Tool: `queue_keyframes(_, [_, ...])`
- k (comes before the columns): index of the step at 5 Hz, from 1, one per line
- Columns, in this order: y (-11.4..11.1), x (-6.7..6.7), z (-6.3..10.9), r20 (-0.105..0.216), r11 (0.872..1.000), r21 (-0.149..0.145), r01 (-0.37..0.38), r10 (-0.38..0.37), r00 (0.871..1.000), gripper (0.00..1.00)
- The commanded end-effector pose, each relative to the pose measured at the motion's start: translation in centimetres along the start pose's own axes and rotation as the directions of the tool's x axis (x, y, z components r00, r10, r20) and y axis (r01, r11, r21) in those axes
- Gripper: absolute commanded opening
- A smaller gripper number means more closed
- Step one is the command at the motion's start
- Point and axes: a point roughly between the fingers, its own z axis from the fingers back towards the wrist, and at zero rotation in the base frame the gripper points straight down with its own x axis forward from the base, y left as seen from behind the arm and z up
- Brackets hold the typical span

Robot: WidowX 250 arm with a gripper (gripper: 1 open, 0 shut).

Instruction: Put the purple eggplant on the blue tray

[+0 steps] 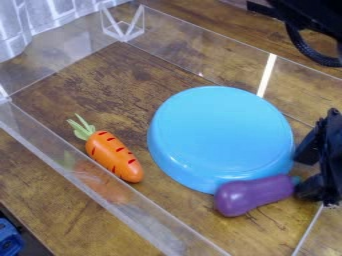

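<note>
The purple eggplant (254, 194) lies on the wooden table just off the front right rim of the blue tray (221, 135), which sits upside-down-looking, round and light blue, in the middle. My black gripper (321, 168) is at the right edge of the view, right beside the eggplant's right end. Its fingers are partly cut off by the frame, so whether they stand open or shut does not show.
An orange carrot (114, 154) with a green top lies left of the tray. Clear acrylic walls (54, 135) run along the left and front of the work area, and a clear stand (123, 20) is at the back.
</note>
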Motion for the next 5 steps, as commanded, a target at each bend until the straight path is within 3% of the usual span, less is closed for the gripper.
queue_keyframes(1, [-0.7,-0.9,-2.7,-0.058,0.999,-0.026,0.029,-0.031,0.998,0.0])
queue_keyframes(5, [0.3,-2.2,-2.9,-0.127,0.993,-0.005,0.115,-0.115,0.985,0.0])
